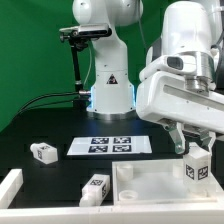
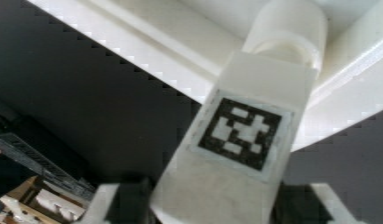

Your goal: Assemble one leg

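My gripper (image 1: 192, 150) is at the exterior view's right, shut on a white leg (image 1: 196, 164) with a black-and-white marker. It holds the leg upright over the near right corner of the white tabletop (image 1: 150, 186). In the wrist view the leg (image 2: 241, 130) runs out from between my two fingers (image 2: 120, 200), and its far end reaches the tabletop's raised rim (image 2: 152, 50). My gripper (image 2: 220, 205) is closed around the leg's near end. Two more legs lie loose: one (image 1: 42, 152) at the left and one (image 1: 94, 188) beside the tabletop.
The marker board (image 1: 110, 146) lies flat in the middle of the black table. A white bar (image 1: 10, 188) sits at the near left corner. The robot base (image 1: 108, 85) and a camera stand (image 1: 80, 50) are at the back.
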Action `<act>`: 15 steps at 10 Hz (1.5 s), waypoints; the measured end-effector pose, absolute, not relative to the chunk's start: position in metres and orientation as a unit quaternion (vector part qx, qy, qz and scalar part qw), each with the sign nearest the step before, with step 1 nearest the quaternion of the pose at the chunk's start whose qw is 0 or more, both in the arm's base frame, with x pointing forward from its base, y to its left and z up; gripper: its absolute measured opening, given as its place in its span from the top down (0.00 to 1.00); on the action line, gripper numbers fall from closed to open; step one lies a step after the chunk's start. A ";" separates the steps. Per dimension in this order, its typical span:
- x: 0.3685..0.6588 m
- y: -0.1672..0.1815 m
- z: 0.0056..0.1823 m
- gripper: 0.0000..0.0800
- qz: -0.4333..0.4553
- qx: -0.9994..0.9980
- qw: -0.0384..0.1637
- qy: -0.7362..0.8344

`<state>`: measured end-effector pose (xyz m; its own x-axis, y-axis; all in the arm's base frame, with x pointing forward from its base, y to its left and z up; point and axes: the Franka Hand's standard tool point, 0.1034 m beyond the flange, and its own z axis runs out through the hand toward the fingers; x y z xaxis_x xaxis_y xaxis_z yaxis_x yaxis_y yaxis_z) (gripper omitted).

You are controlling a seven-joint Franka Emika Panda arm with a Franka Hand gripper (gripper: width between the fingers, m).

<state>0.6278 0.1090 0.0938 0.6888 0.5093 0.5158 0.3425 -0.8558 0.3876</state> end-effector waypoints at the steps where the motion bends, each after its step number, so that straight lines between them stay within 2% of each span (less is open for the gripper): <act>1: 0.629 0.109 0.094 0.60 0.316 0.910 0.131 0.234; 2: 0.627 0.109 0.091 0.60 0.308 0.913 0.130 0.234; 3: 0.627 0.109 0.091 0.37 0.308 0.913 0.130 0.234; 4: 0.627 0.109 0.090 0.25 0.308 0.913 0.130 0.234; 5: 0.627 0.109 0.090 0.25 0.308 0.913 0.130 0.234; 6: 0.626 0.109 0.089 0.20 0.303 0.915 0.128 0.233; 7: 0.623 0.111 0.093 0.19 0.277 0.926 0.115 0.227; 9: 0.628 0.110 0.111 0.19 0.223 0.949 0.085 0.207; 11: 0.639 0.110 0.119 0.19 0.133 0.974 0.052 0.177; 13: 0.642 0.103 0.124 0.19 0.030 0.990 0.027 0.134; 14: 0.646 0.099 0.122 0.19 -0.018 0.991 0.032 0.132; 15: 0.657 0.100 0.122 0.19 0.002 0.986 0.056 0.158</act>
<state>0.6574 0.1001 0.1219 0.9502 0.3114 -0.0132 0.3108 -0.9439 0.1117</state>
